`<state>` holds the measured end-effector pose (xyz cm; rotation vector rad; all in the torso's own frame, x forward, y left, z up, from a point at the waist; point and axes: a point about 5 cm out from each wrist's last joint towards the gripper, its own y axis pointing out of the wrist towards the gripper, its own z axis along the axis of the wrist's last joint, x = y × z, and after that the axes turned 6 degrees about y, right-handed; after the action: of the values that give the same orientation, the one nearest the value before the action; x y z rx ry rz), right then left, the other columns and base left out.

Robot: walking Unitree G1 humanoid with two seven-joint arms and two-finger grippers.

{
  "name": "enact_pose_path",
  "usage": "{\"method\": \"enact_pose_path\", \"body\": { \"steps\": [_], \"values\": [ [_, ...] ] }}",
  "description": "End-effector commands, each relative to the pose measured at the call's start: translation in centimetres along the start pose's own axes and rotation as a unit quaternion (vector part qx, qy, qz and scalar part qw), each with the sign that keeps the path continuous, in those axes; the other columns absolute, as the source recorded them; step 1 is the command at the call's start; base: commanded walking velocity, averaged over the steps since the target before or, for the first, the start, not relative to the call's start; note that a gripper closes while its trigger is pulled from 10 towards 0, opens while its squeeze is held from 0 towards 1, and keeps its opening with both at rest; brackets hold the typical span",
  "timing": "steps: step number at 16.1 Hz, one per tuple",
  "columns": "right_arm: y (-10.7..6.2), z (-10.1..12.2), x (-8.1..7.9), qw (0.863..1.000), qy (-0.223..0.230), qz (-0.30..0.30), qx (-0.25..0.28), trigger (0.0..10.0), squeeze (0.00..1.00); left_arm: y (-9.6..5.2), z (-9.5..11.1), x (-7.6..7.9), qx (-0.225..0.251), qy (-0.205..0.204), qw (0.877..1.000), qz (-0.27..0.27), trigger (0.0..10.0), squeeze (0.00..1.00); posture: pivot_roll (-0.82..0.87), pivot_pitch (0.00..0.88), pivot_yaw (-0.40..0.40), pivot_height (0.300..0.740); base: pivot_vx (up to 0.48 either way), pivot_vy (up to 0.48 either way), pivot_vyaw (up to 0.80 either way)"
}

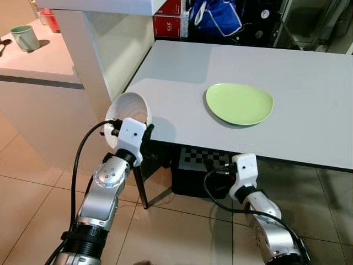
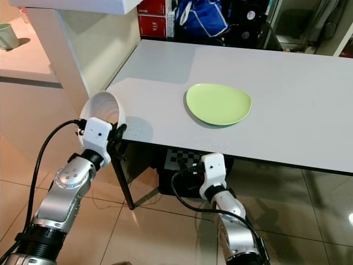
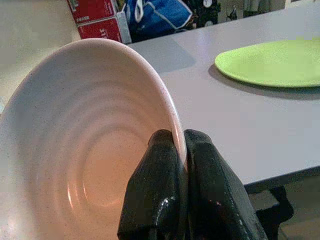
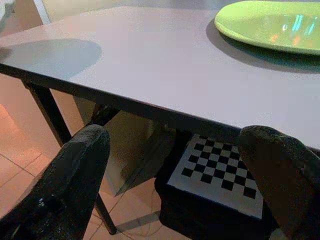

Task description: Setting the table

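Left hand [image 3: 181, 150]: nearest the wrist camera, its two black fingers [image 3: 155, 195] pinched together on the rim of the white bowl, one finger inside the rim and one outside.
White bowl [image 1: 129, 113]: held tilted on edge in the left hand, its hollow turned toward the robot's head, just off the near left corner of the desk and above the floor.
Right hand [image 4: 175, 150]: held low, below the near edge of the desk, fingers spread wide with nothing between them; a black-and-white checkerboard board [image 4: 220, 172] under the desk shows through the gap.
Desk [image 1: 309, 94]: pale grey top ahead of both hands, its near edge above the right hand and just beside the left hand.
Green plate [image 1: 239, 103]: lies flat on the desk, beyond the right hand and well to the right of the left hand and its bowl.
Counter [image 1: 38, 61]: pale surface far off to the left of the left hand, carrying a green mug [image 1: 25, 38].
Beyond the desk: red boxes [image 1: 167, 19] and a blue bag [image 1: 216, 15], far ahead of both hands.
Floor [image 1: 33, 199]: beige tiles under both arms.
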<state>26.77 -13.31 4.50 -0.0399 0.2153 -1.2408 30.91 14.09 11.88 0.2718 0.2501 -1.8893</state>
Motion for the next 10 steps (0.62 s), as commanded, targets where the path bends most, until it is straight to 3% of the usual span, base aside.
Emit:
{"method": "enact_pose_path", "body": {
  "steps": [1,6,10],
  "values": [
    [0.1,0.61,-0.12,1.0,-0.005,0.002,0.011,10.0,0.0,0.35,0.86,-0.25,0.016,0.01,1.0,0.005,10.0,0.0,0.01,0.0,0.052,0.74,0.48,0.0,0.0],
    [-0.06,0.53,-0.16,1.0,-0.004,0.0,0.01,10.0,0.0,0.55,1.07,0.01,0.02,0.028,0.999,-0.005,10.0,0.0,0.01,0.0,0.057,0.74,0.48,0.0,0.0],
    [-0.13,0.53,-0.22,1.0,-0.003,-0.001,0.011,10.0,0.0,0.62,1.04,0.15,0.019,0.041,0.999,-0.005,10.0,0.0,0.01,0.0,0.06,0.74,0.0,0.0,0.0]
  ]
}}
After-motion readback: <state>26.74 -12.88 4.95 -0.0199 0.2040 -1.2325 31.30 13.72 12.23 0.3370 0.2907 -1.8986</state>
